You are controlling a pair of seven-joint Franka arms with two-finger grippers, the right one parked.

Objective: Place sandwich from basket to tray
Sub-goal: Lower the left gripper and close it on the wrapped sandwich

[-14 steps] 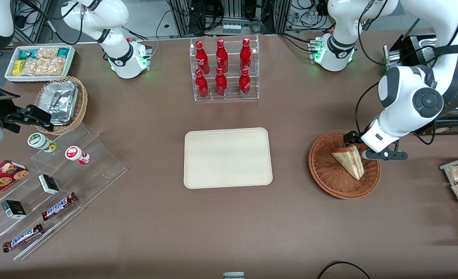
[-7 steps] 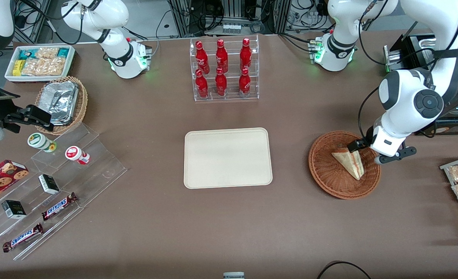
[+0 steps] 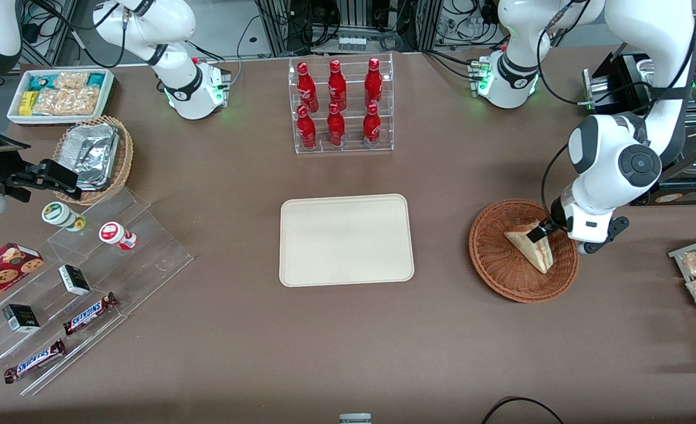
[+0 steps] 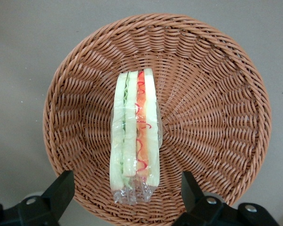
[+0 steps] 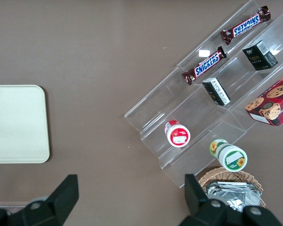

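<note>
Reddish-brown wicker forms the round basket (image 4: pixel 217 94), in which the clear-wrapped sandwich (image 4: pixel 134 136) is seen standing on its edge, its red, green and yellow filling layers turned up toward the wrist camera. The basket is set on the brown worktop (image 3: pixel 236 330) toward the working arm's end, well apart from the cream tray (image 3: pixel 346 240), which lies bare in the middle.

The claw (image 4: pixel 127 193) is held well above the sandwich with its fingers (image 4: pixel 61 190) spread apart, one to each side of the wedge's wide end; nothing is gripped. In the front view the claw (image 3: pixel 541 231) is seen over the part of the basket farther from that camera.

Several failures are judged possible from here. The wrap is glossy and loose, so the film alone may be pinched and the wedge may slide out during the lift. The bread is soft, and a hard closure may crush it or squeeze the filling out. As the grip is lined up near one end and not the middle, the sandwich may swing or tilt once raised and be dropped before the tray is reached. Should the descent be carried too deep, the fingertips may catch in the weave, and the light basket may be dragged or lifted along with it.
</note>
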